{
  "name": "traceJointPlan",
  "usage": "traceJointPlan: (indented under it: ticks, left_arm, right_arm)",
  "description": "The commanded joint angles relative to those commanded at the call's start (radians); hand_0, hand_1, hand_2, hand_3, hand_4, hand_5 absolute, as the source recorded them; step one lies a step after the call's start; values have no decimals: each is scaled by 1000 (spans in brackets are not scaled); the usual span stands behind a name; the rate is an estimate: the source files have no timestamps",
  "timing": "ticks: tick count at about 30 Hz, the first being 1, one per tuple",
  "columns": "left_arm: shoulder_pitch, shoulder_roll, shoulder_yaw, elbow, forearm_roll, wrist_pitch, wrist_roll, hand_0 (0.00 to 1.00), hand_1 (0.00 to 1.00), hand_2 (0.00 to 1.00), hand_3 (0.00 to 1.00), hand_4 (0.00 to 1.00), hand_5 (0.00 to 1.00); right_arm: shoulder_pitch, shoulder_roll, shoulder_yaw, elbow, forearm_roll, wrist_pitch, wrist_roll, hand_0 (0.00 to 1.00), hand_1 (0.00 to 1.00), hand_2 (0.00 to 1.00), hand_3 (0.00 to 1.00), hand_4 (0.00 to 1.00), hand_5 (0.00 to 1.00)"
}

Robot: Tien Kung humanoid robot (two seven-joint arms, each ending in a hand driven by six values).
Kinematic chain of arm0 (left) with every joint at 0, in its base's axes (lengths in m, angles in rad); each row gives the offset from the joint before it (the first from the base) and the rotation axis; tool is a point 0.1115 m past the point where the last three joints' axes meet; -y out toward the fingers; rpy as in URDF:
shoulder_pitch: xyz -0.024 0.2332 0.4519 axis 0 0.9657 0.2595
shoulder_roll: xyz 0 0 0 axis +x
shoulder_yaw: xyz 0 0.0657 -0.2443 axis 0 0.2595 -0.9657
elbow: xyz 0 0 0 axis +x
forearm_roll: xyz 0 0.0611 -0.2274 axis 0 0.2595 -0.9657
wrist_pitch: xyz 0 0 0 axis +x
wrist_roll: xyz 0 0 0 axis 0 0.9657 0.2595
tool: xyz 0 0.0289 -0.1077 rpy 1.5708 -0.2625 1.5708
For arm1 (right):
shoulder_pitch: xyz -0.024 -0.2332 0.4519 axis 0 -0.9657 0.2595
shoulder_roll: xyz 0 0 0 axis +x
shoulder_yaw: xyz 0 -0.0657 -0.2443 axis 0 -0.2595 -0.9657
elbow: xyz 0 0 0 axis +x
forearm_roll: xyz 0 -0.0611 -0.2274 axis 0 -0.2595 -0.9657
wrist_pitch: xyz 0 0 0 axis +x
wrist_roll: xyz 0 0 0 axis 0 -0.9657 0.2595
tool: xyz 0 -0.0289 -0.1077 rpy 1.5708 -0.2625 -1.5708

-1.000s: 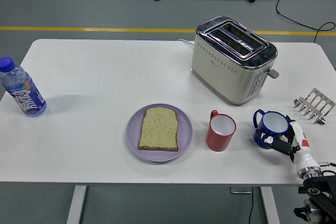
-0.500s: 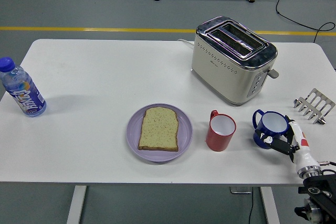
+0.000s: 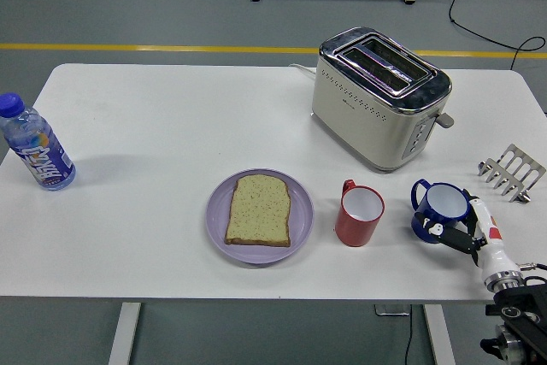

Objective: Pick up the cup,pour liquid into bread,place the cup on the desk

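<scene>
On the left of the white bench (image 3: 154, 126) stands a clear plastic water bottle with a blue cap and label (image 3: 36, 153), well apart from everything else. Near the middle, a slice of pale brown-crusted bread (image 3: 259, 208) lies flat on a round lilac plate (image 3: 218, 224). Just to the right of the plate stands a red mug with a white inside (image 3: 358, 214), upright, its handle turned away toward the far side. Behind it is a cream and chrome two-slot toaster (image 3: 380, 96). Further right is a dark blue enamel cup with one handle (image 3: 441, 208), and the right hand (image 3: 468, 232) is touching its near side; whether the fingers actually grip it I cannot tell. A small metal toast rack (image 3: 512, 172) sits at the far right.

The blue cup looks rigid, light and smooth-glazed, so probably slippery; a hold around the body or through a handle seems safest.
</scene>
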Motion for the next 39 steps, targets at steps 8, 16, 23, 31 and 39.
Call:
traceJointPlan:
  ticks: [8, 16, 23, 31, 39]
  left_arm:
    - [0, 1, -7, 0, 15, -1, 8, 690, 756, 773, 611, 396, 998]
    - [2, 0, -10, 0, 18, -2, 10, 690, 756, 773, 611, 396, 998]
    - [1, 1, -4, 1, 8, -4, 5, 690, 756, 773, 611, 396, 998]
    - [0, 2, 3, 1, -2, -5, 3, 690, 756, 773, 611, 396, 998]
    - [0, 2, 6, 1, -7, -6, 1, 690, 756, 773, 611, 396, 998]
  right_arm:
    - [-4, 0, 2, -4, -18, -4, -9, 579, 518, 649, 648, 737, 2]
    - [-4, 0, 1, -3, -29, -7, -13, 616, 568, 693, 702, 766, 2]
    - [-3, 1, 2, -4, -32, -12, -11, 674, 606, 756, 769, 822, 2]
    - [-1, 1, 2, -2, -32, -8, -10, 770, 687, 841, 850, 895, 5]
    - [-1, 1, 2, 2, -34, -1, -9, 801, 713, 864, 876, 901, 13]
